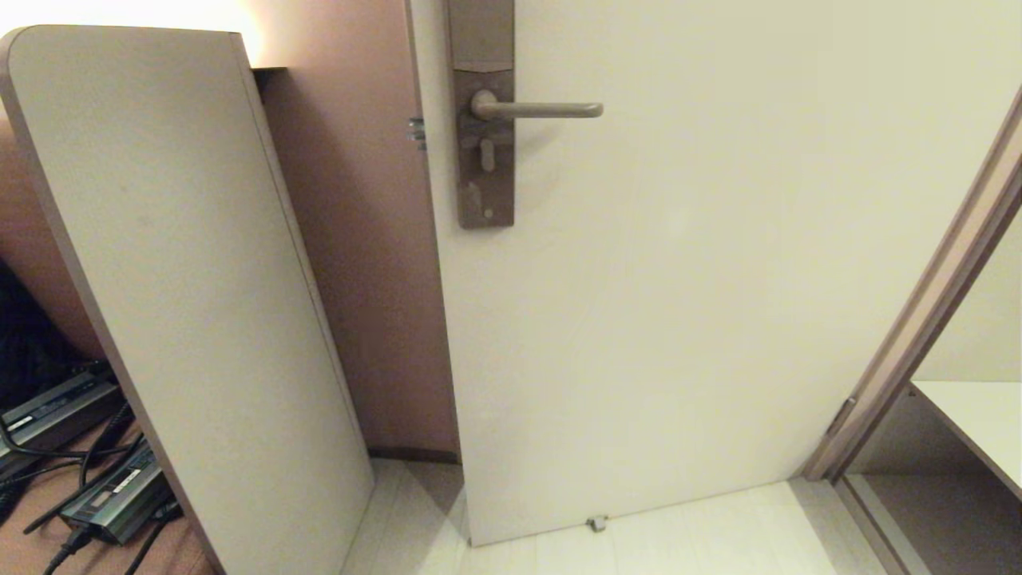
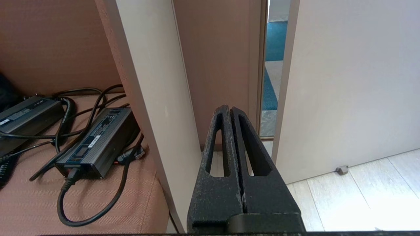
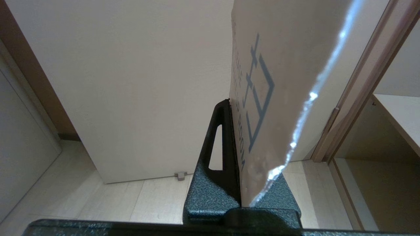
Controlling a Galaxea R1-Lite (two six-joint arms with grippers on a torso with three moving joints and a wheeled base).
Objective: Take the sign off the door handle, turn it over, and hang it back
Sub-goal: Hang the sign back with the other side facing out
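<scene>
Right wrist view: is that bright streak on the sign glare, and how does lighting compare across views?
Right wrist view: yes, glare runs along the sign's glossy edge; its lettering stays readable. Head view: warm cast, the door handle throws a soft shadow. Left wrist view: cooler, uneven light, floor washed out at lower right.

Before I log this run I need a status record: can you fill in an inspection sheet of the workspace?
Surface: pale floor, bare where visible.
Job's things: door handle carries nothing; sign in the right tool, beige face with grey-blue lettering showing.
Clutter: two dark power bricks on the brown seat.
Grippers: right tool shut on the sign; left tool shut, holding nothing.
Cables: black leads looped around the bricks.
Surroundings: cream door ajar, floor stop, leaning panel.
</scene>
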